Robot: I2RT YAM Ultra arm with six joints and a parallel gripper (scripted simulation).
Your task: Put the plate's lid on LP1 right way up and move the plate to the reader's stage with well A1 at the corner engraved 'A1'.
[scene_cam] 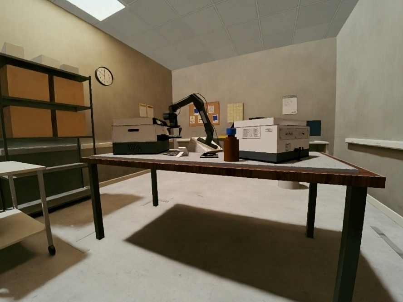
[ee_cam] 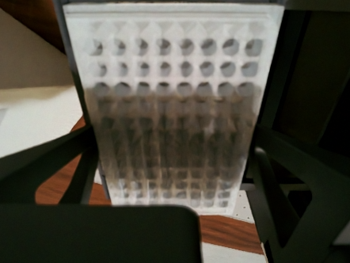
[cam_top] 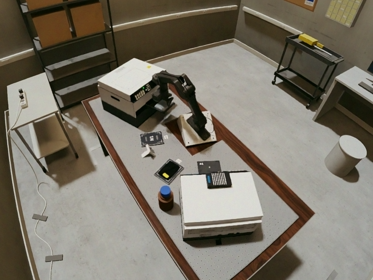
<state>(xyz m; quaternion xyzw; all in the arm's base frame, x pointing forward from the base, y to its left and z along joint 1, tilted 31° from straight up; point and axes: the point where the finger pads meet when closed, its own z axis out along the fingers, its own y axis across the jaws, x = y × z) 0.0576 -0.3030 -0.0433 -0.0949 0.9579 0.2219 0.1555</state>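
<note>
Plate (cam_top: 162, 106) (ee_cam: 170, 75) between the wide-set pincer (cam_top: 165, 103) (scene_cam: 174, 133) (ee_cam: 173, 131) fingers, pinched or loose impossible to tell.

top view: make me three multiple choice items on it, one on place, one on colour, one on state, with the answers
1. Where is the small white bent piece?
a) on the floor
b) beside the N1 mat
c) on the shelf unit
2. What colour is the bottle cap?
a) blue
b) red
c) green
3. How is the brown bottle set?
a) on its side
b) upside down
c) upright

1: b, it sits right next to the mat marked N1.
2: a, the cap shows plain blue.
3: c, the bottle stands on its base, cap on top.
</note>
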